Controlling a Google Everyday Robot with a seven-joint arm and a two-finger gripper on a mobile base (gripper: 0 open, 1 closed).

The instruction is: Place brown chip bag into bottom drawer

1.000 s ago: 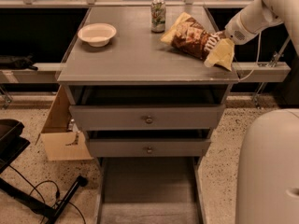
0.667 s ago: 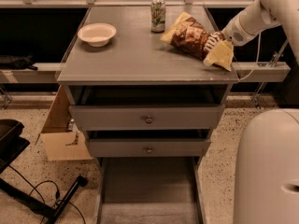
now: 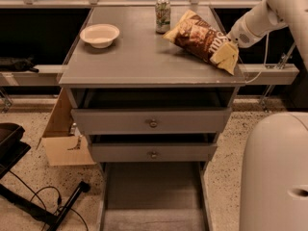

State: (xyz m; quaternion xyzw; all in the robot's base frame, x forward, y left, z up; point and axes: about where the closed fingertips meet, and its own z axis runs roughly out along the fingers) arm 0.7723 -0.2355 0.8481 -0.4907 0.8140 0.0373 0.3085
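Note:
The brown chip bag (image 3: 199, 35) lies tilted on the right side of the grey cabinet top (image 3: 139, 57), its pale yellow end (image 3: 225, 57) near the right front corner. My gripper (image 3: 230, 43) reaches in from the upper right on a white arm and is at the bag's right end, touching it and partly hidden behind it. The bottom drawer (image 3: 154, 191) is pulled out at floor level below the two upper drawers, and its grey floor shows nothing in it.
A white bowl (image 3: 99, 34) sits at the top's left and a green can (image 3: 162, 15) stands at the back middle. The two knobbed drawers (image 3: 152, 123) are slightly out. A cardboard box (image 3: 62, 138) and cables lie at the left. My white base (image 3: 274, 172) fills the lower right.

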